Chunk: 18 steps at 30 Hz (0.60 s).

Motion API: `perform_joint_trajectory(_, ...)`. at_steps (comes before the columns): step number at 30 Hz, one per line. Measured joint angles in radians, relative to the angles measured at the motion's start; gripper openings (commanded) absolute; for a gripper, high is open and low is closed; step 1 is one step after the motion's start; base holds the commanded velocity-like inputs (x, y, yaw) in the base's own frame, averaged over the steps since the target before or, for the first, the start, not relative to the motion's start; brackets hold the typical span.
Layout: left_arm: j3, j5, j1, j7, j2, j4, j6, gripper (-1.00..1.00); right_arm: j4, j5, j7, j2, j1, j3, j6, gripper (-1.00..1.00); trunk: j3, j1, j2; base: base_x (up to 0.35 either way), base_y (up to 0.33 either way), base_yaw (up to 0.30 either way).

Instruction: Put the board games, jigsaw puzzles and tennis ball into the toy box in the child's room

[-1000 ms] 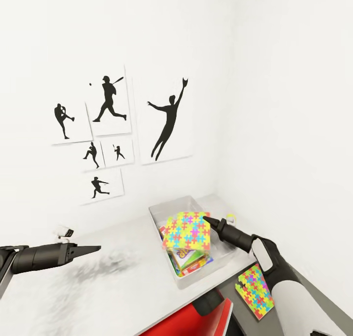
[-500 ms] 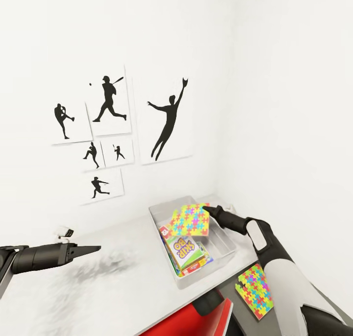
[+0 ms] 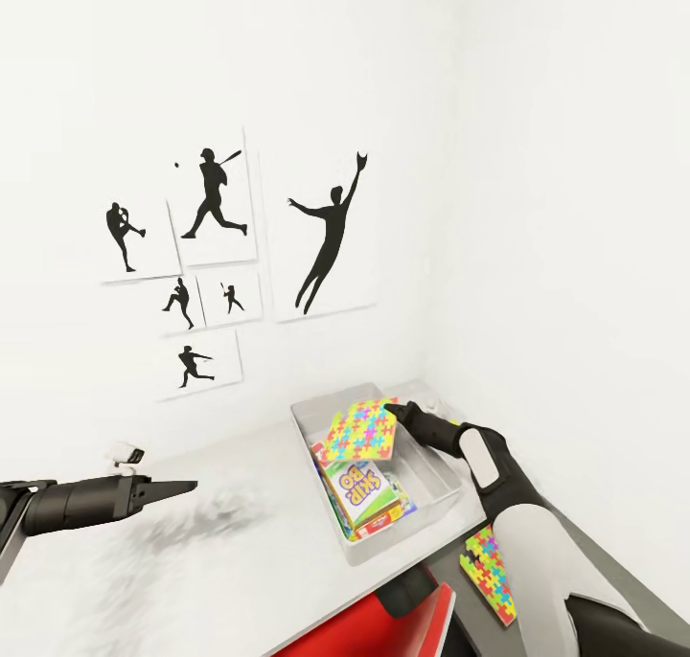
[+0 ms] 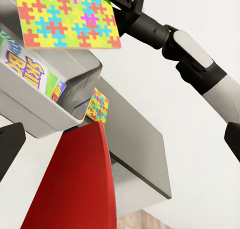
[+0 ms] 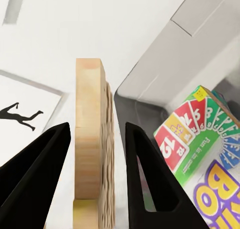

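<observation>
Right gripper (image 3: 393,411): black fingers straddling edge of thin multicoloured jigsaw puzzle board (image 3: 358,431), grip looking loose, holding it tilted above shallow pale grey toy box (image 3: 446,490). Step: depositing first puzzle over printed board game boxes (image 3: 365,489). Next: lowering, releasing; second puzzle (image 3: 491,572) waiting on dark grey desk section.

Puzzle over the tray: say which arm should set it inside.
Right. The right gripper already pinches the puzzle by its edge, tilted above the tray where the game boxes lie. The left gripper hangs over bare table, well aside from the tray.
</observation>
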State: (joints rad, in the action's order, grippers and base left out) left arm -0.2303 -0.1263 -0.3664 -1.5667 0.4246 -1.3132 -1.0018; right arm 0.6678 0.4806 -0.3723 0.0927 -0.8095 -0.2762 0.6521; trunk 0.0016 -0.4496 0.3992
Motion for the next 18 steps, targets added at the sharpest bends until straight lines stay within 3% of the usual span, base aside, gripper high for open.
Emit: perform_joint_trajectory(18, 0.0, 0.0, 0.0, 0.0, 0.0, 0.0, 0.0, 1.0, 0.005, -0.003, 0.009, 0.003, 0.0, -0.002, -0.007, -1.0, -0.01, 0.0, 0.0, 0.0, 0.0, 0.0)
